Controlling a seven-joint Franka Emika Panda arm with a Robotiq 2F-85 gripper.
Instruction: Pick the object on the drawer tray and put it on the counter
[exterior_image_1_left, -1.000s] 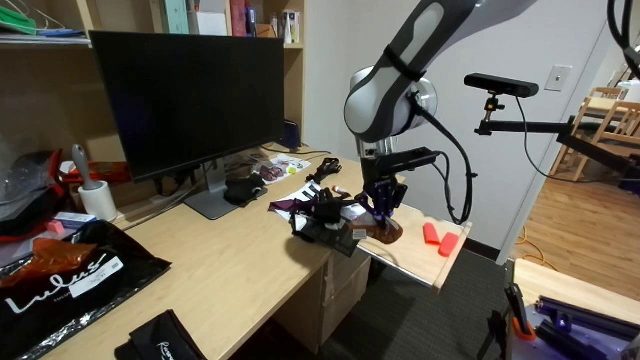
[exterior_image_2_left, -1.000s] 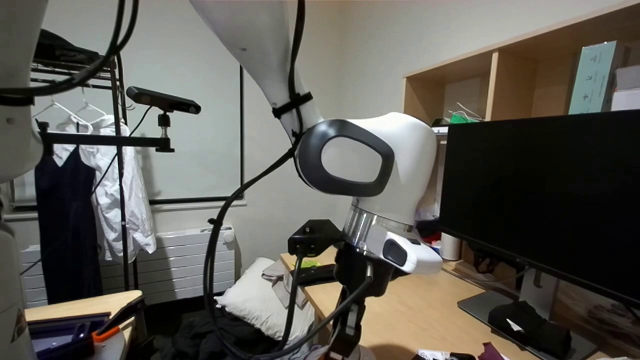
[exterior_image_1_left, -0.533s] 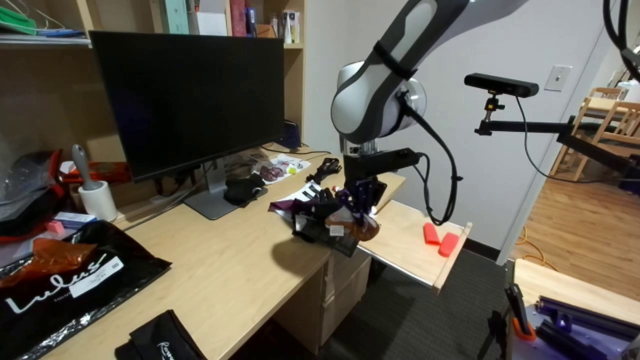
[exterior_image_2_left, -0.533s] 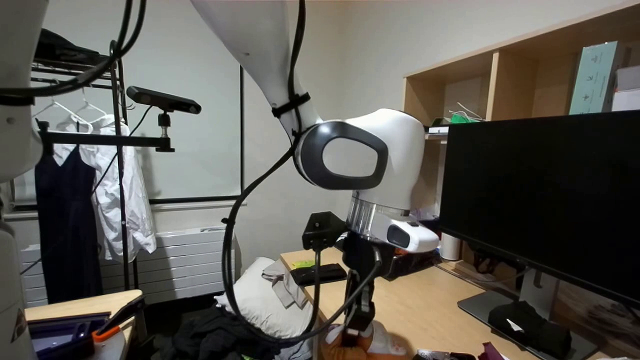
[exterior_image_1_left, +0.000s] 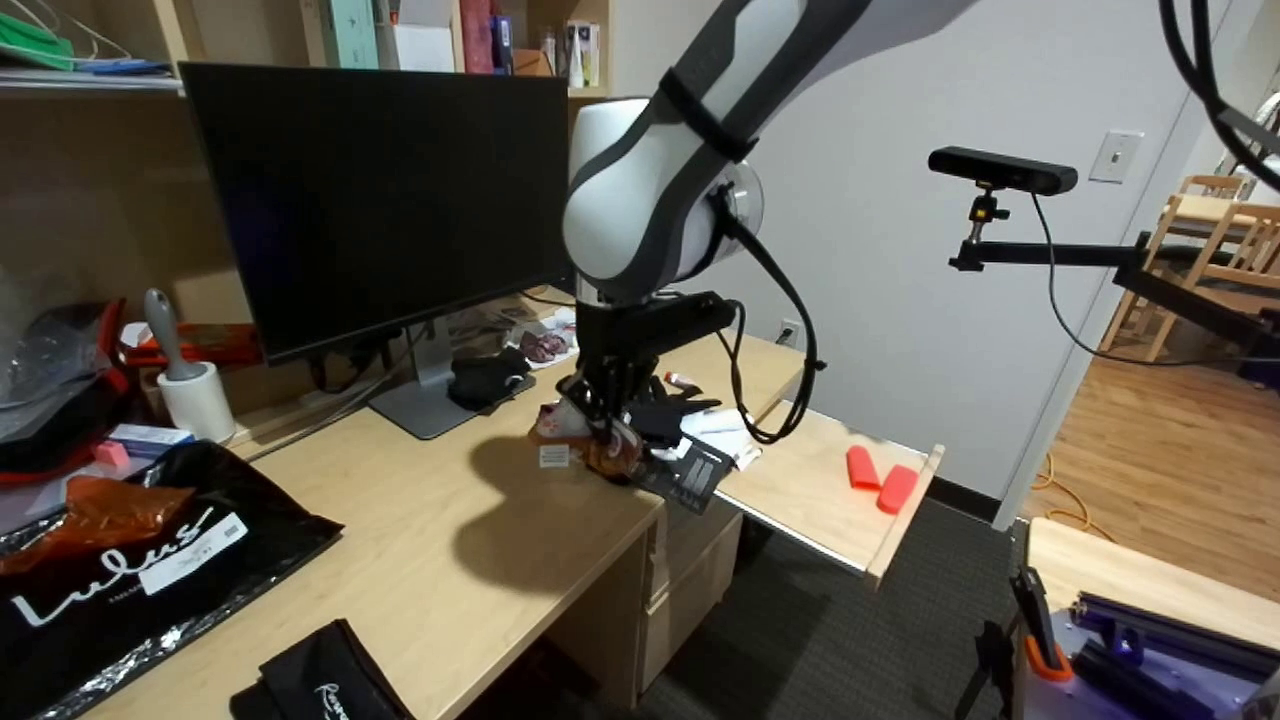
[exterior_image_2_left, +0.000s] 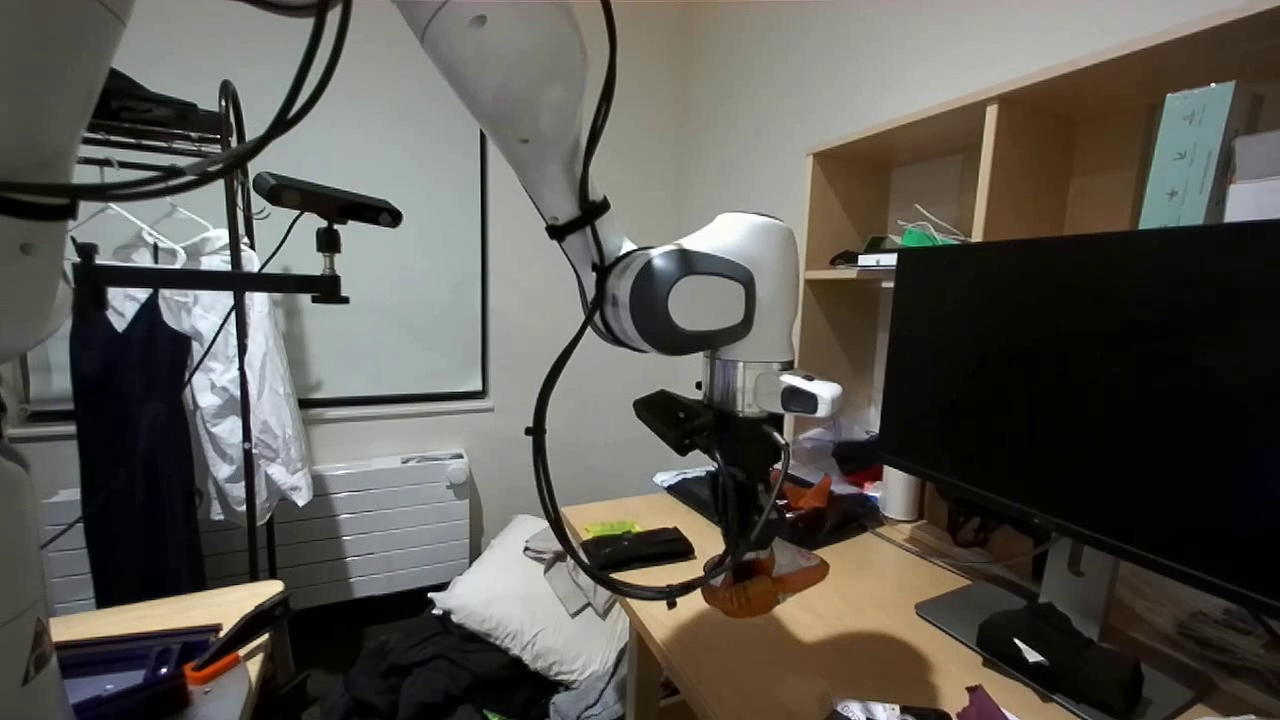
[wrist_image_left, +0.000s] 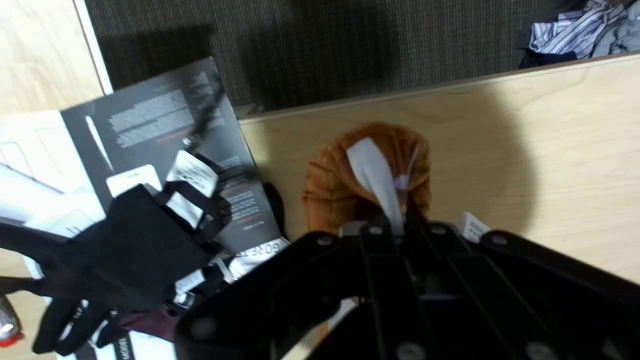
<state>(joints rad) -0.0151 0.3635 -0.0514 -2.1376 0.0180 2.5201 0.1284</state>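
Observation:
The object, a lumpy whitish and reddish-brown item, hangs in my gripper in both exterior views (exterior_image_1_left: 612, 452) (exterior_image_2_left: 745, 597). In the wrist view its quilted brown part (wrist_image_left: 327, 187) and a white strip show beyond the fingers. My gripper (exterior_image_1_left: 603, 422) is shut on it; it also shows in the wrist view (wrist_image_left: 392, 231). The fingers hide part of the object. It is held above the counter (exterior_image_1_left: 430, 530), over the end near the drawer, with a shadow on the wood. The pale-wood drawer tray (exterior_image_1_left: 800, 490) is pulled out to the right in that exterior view.
Two red-orange pieces (exterior_image_1_left: 862, 468) lie on the drawer tray. Black gloves and a dark card (wrist_image_left: 165, 125) lie beside the gripper. The black monitor (exterior_image_1_left: 390, 200) stands behind. A black bag (exterior_image_1_left: 150, 560) and a black pouch (exterior_image_1_left: 320, 680) lie farther along the counter.
My gripper has carried the object from the drawer tray's inner edge to over the counter, leftward past the black gloves in an exterior view. The gripper stays shut on it.

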